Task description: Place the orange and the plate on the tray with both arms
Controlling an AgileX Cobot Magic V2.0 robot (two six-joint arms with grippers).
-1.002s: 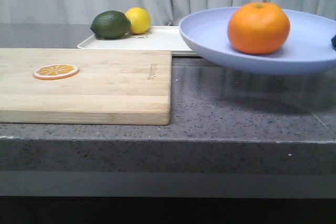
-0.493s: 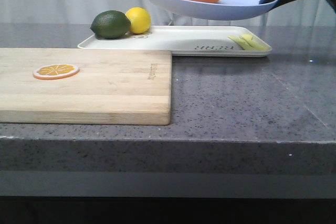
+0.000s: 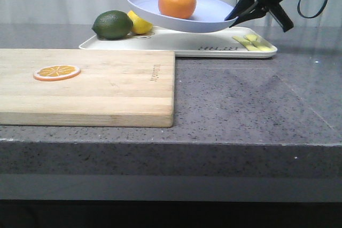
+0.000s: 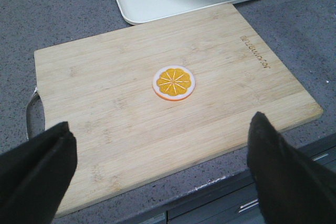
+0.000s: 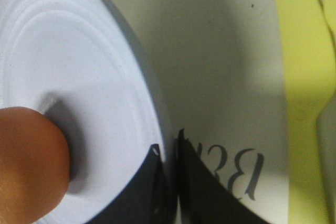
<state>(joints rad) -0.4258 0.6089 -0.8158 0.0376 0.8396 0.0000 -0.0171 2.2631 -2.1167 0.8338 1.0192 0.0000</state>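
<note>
The pale lavender-blue plate (image 3: 203, 17) hangs tilted just above the white tray (image 3: 176, 44), and the round orange (image 3: 177, 1) sits in it. My right gripper (image 3: 233, 16) is shut on the plate's right rim. In the right wrist view its jaws pinch the plate rim (image 5: 152, 129), with the orange (image 5: 29, 166) inside the plate and the tray's dark print (image 5: 241, 174) below. My left gripper (image 4: 160, 169) is open, high above the near edge of the wooden cutting board (image 4: 157, 108), holding nothing.
A dark green avocado (image 3: 112, 25) and a yellow lemon (image 3: 142, 24) lie on the tray's left end. Yellow-green marks (image 3: 254, 42) are at its right end. A flat orange slice (image 3: 56, 71) lies on the cutting board (image 3: 107, 86). A curtain hangs behind.
The right gripper has carried the plate with the orange leftward and away from the camera, then down, to just above the tray. The plate now tilts. The left gripper's earlier state is unseen.
</note>
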